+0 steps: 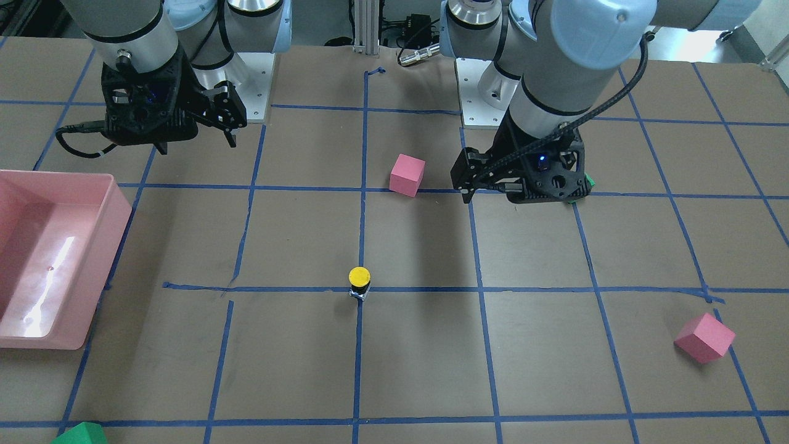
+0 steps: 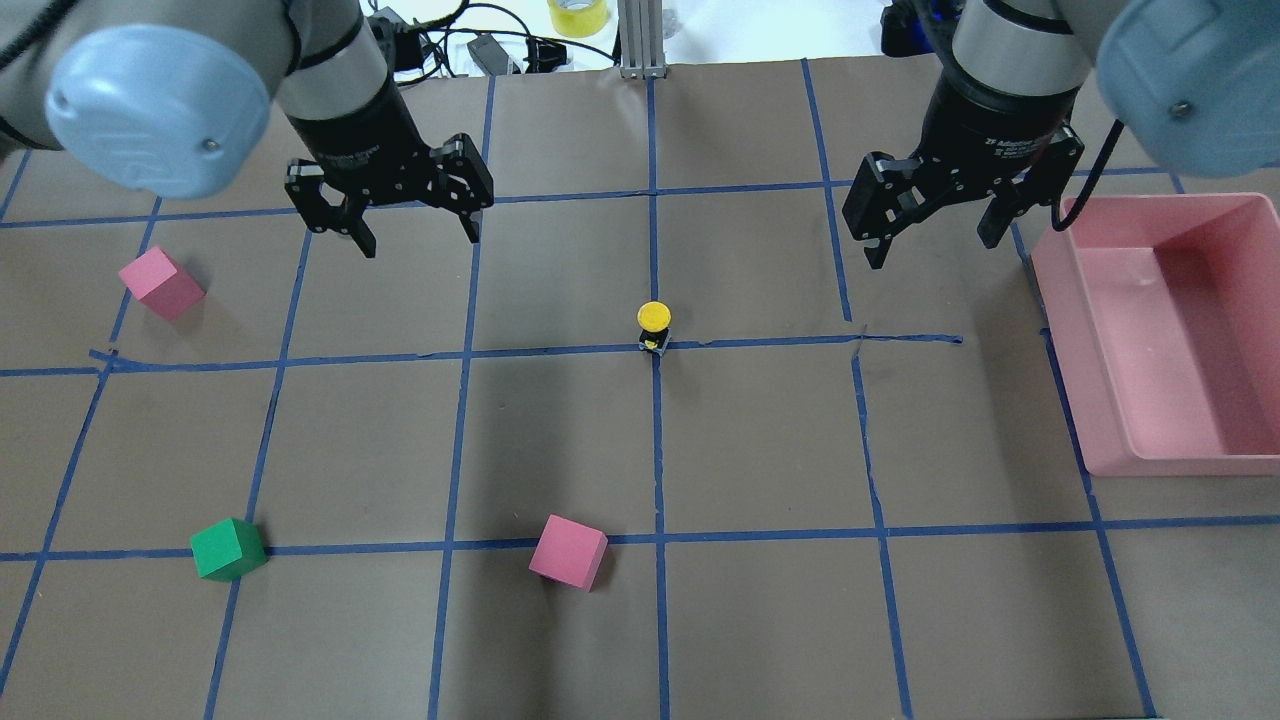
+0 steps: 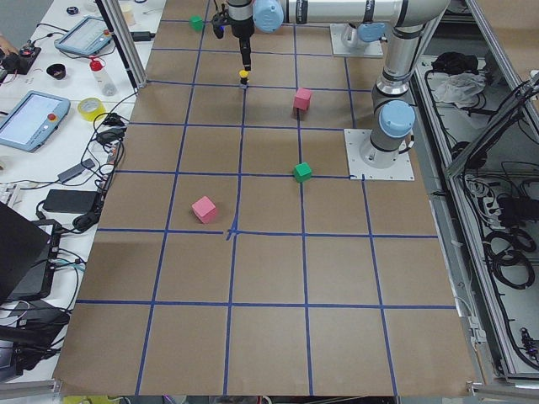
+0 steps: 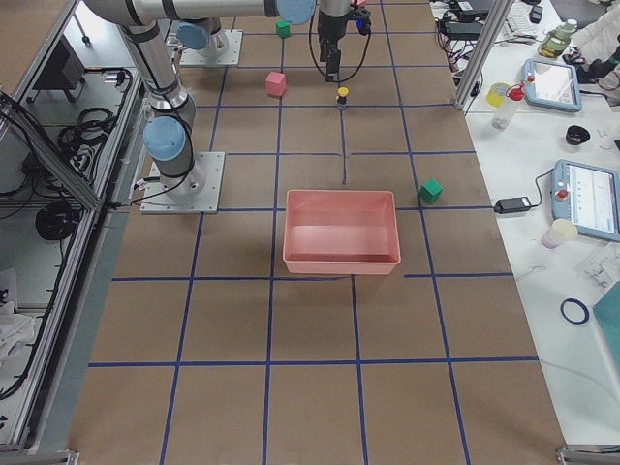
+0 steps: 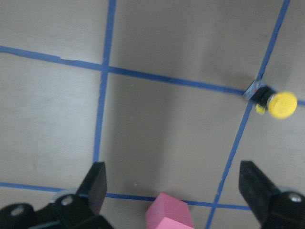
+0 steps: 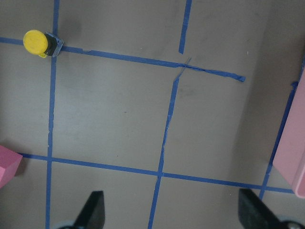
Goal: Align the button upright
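Observation:
The button (image 2: 653, 323) stands upright on the crossing of blue tape lines at the table's middle, yellow cap up, black body and grey base beneath. It also shows in the front view (image 1: 359, 280), at the right of the left wrist view (image 5: 276, 104) and at the top left of the right wrist view (image 6: 38, 43). My left gripper (image 2: 418, 242) is open and empty, hovering left of the button and beyond it. My right gripper (image 2: 932, 250) is open and empty, hovering right of the button and beyond it. Neither touches the button.
A pink bin (image 2: 1065, 360) sits at the right. A pink cube (image 2: 161, 283) lies at the left, another pink cube (image 2: 568, 552) near the front middle, and a green cube (image 2: 228, 549) at the front left. A second green cube (image 1: 80, 435) lies by the far edge.

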Action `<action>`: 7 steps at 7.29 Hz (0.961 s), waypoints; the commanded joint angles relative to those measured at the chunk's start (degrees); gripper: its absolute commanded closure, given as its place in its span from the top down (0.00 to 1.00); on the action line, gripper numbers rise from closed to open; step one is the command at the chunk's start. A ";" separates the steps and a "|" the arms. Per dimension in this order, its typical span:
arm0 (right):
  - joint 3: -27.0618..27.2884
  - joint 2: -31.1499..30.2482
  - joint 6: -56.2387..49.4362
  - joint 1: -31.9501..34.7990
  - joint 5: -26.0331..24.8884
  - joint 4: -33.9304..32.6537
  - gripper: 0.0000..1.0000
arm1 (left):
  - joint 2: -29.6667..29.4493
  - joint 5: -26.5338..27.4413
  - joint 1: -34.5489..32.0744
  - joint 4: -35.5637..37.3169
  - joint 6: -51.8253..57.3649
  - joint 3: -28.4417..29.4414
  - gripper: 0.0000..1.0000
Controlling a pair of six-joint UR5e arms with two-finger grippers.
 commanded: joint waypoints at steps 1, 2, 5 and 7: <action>0.00 0.00 0.40 0.09 -0.07 0.60 1.00 | 2.24 0.71 -0.22 0.47 0.54 3.20 1.00; 0.00 0.00 0.49 0.09 -0.07 0.60 1.00 | 2.77 2.98 -0.66 -0.13 0.54 3.38 1.00; 0.00 0.00 0.57 0.09 -0.16 0.69 1.00 | 5.23 3.17 -2.51 2.07 0.98 1.98 1.00; 0.00 0.00 0.57 0.09 -0.16 0.69 1.00 | 5.85 2.75 -2.51 2.85 0.98 0.04 1.00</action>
